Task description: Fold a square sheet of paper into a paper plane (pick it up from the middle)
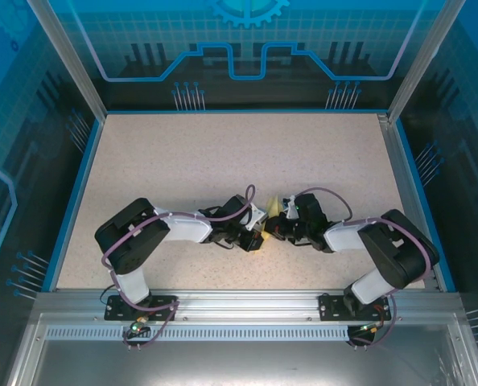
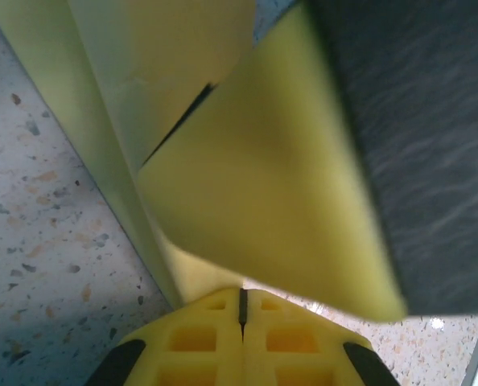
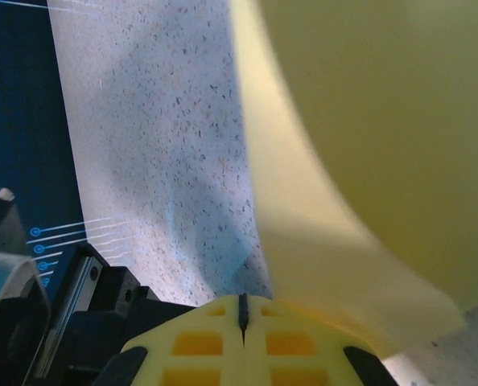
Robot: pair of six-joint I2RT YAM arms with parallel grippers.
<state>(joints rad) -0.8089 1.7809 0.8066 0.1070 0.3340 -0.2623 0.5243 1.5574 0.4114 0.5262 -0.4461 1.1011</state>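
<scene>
Pinching paper (image 2: 263, 201) (folded), left end effector (image 2: 241, 294), right end effector (image 3: 241, 299)

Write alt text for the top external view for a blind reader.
The left arm and right arm bend inward over a speckled table, their jaws meeting on a small pale yellow paper between them. Blue walls surround the table.

Left hand (image 2: 241, 296) pinched onto folded yellow paper (image 2: 255, 185); speckled table (image 2: 46, 241) beneath.

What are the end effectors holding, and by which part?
Both pinch the yellow paper: left end effector and right end effector, each near an edge.
</scene>
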